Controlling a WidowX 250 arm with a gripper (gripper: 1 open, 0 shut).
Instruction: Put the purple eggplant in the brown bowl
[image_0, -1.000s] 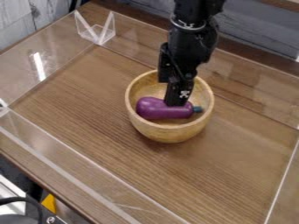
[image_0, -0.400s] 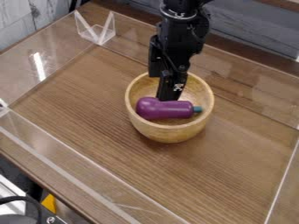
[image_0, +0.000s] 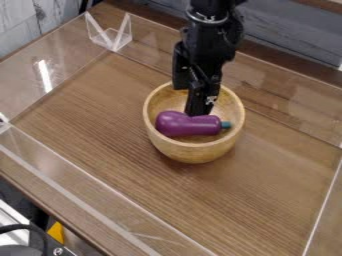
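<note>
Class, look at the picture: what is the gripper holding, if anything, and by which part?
Nothing. The open gripper hangs above the purple eggplant, which lies in the brown bowl.

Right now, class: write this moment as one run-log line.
eggplant: lying in bowl | gripper: open, above eggplant, holding nothing | task: placement looks done
</note>
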